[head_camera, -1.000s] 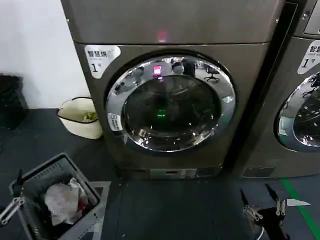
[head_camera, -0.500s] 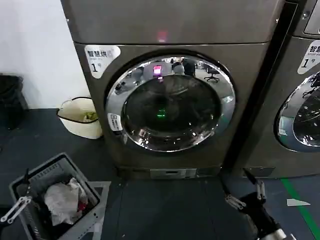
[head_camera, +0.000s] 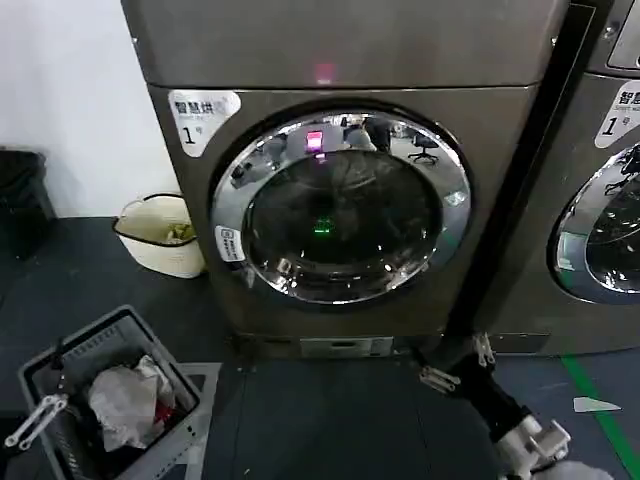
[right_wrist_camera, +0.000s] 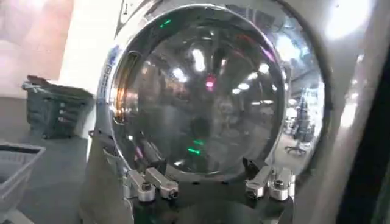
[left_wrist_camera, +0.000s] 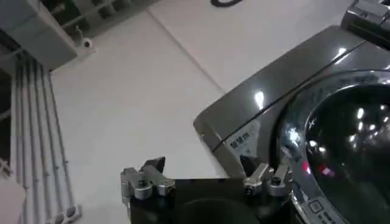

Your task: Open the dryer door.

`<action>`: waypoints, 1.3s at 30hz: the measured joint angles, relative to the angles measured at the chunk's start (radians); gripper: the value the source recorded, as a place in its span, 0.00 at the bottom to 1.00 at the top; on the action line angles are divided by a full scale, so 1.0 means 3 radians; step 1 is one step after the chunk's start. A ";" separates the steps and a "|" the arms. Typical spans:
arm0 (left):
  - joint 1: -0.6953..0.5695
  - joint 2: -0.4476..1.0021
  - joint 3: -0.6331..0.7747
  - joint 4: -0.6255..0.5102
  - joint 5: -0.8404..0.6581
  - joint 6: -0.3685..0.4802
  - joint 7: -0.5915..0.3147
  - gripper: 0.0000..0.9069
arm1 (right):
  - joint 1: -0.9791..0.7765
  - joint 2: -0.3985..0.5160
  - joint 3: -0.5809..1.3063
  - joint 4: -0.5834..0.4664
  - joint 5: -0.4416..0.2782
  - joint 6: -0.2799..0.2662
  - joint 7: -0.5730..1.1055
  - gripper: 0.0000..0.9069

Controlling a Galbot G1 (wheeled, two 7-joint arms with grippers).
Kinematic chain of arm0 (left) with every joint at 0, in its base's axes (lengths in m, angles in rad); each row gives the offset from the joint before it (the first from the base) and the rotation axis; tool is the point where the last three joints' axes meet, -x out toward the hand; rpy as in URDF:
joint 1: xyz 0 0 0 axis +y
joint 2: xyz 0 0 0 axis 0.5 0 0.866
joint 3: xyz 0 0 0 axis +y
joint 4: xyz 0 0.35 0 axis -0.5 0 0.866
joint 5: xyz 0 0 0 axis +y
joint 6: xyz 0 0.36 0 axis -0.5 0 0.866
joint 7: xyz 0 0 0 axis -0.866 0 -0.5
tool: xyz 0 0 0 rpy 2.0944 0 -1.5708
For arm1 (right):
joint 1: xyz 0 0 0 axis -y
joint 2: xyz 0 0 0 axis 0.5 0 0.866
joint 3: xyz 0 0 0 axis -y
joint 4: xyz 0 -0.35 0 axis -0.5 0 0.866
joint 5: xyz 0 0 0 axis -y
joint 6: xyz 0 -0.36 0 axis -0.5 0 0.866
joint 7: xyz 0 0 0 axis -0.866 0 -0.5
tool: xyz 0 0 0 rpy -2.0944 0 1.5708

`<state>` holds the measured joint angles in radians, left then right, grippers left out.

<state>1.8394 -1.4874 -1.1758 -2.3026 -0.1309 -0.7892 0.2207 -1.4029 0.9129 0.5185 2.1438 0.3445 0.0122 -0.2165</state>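
centrally in the head view stands the dryer (head_camera: 340, 200), bronze-grey, filling the middle and upper part of the frame. its door (head_camera: 340, 208) sits shut against the front, a chrome ring around dark glass, with a small white sticker (head_camera: 229, 243) on the ring's left side. a white label (head_camera: 202, 112) with a "1" is at the machine's upper left corner. a second machine (head_camera: 590, 190) runs off the right edge. at the left, against the white wall, a cream bin (head_camera: 160, 232) stands on the dark floor. a grey basket (head_camera: 110, 400) holding crumpled cloth (head_camera: 128, 400) is at the lower left. the left gripper (head_camera: 45, 395) is at the lower left over the basket's near edge, fingers parted and holding nothing. the right gripper (head_camera: 460, 362) is at the lower right, just below the dryer's lower right corner, fingers spread and empty, apart from the door.

next, the left wrist view: the left gripper (left_wrist_camera: 206, 181) shows at the bottom centre, its metal fingertips (left_wrist_camera: 143, 181) wide apart with nothing between them. the dryer (left_wrist_camera: 274, 97) and part of the door (left_wrist_camera: 341, 140) are at the right; white wall takes the left.

lastly, the right wrist view: the door (right_wrist_camera: 207, 91) spans most of the frame, closed, with reflected lights in its glass. the right gripper (right_wrist_camera: 210, 184) is at the bottom centre, released, its fingertips (right_wrist_camera: 271, 182) in front of the door's lower rim; whether they touch it i cannot tell. a dark basket (right_wrist_camera: 58, 109) sits at the left.
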 joint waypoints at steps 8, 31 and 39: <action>0.0016 -0.0034 0.0001 -0.0021 0.0024 -0.0009 0.0000 1.00 | 0.0413 -0.0190 -0.0339 -0.0111 0.0151 -0.0066 0.0041 1.00; 0.0019 -0.0115 0.0010 -0.0097 0.0097 -0.0007 0.0004 1.00 | 0.1763 -0.0306 -0.1502 -0.0502 0.0471 -0.0194 0.0215 1.00; 0.0014 -0.0144 0.0023 -0.0099 0.0134 -0.0007 0.0007 1.00 | 0.2149 -0.0242 -0.1841 -0.0630 0.0538 -0.0221 0.0250 1.00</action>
<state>1.8435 -1.5307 -1.1690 -2.3324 -0.0908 -0.7914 0.2228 -0.7583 0.8403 -0.0339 1.9548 0.5059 -0.0541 -0.1414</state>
